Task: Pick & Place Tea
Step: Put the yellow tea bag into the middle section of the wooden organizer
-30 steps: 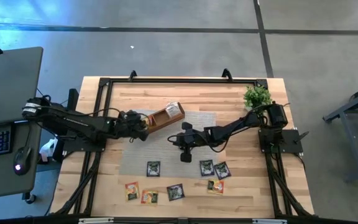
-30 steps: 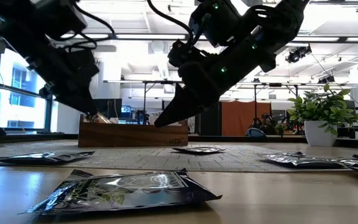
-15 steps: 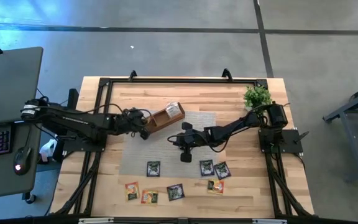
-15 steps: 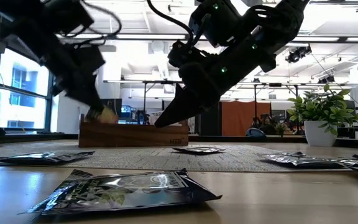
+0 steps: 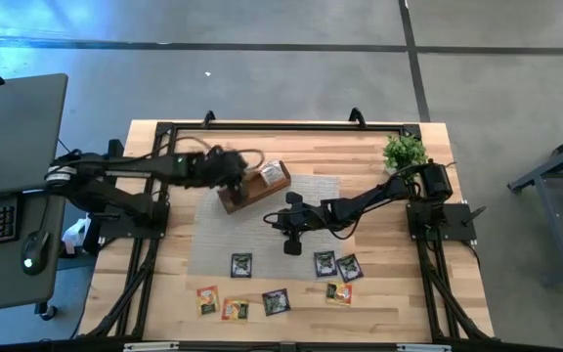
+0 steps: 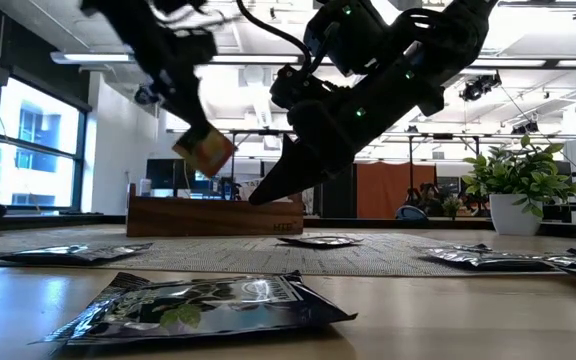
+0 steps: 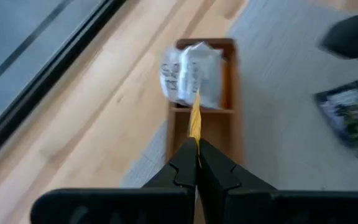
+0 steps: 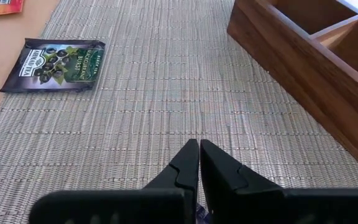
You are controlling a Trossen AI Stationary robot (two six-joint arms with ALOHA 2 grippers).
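My left gripper [image 5: 233, 171] is shut on a yellow-red tea sachet [image 6: 204, 152], raised over the brown wooden tray [image 5: 247, 193]. White sachets [image 7: 190, 73] lie in the tray's end compartment. My right gripper [image 8: 199, 144] is shut and hovers over the grey woven mat [image 5: 213, 235], beside the tray's near side [image 8: 303, 68]. Several more sachets, dark ones [image 5: 240, 264] and yellow-red ones [image 5: 207, 299], lie flat on the mat's near edge and on the bare wood. My left gripper pinches the yellow-red sachet between its two fingers, at its upper edge [image 7: 195, 138]. The fingers come from above, slanting down. The sachet is lifted clear and hangs below the fingertips [image 6: 193, 130], above the tray and tilted.
A small green potted plant [image 5: 404, 152] stands at the table's far right corner. A black frame rims the table [image 5: 164, 132]. A dark sachet [image 6: 203, 308] lies close to the low camera. Bare wood shows along the far edge, behind the tray.
My left gripper has risen from low over the table by the tray's left end and swung toward the far edge, carrying the yellow-red sachet from tray-rim height to well above the tray.
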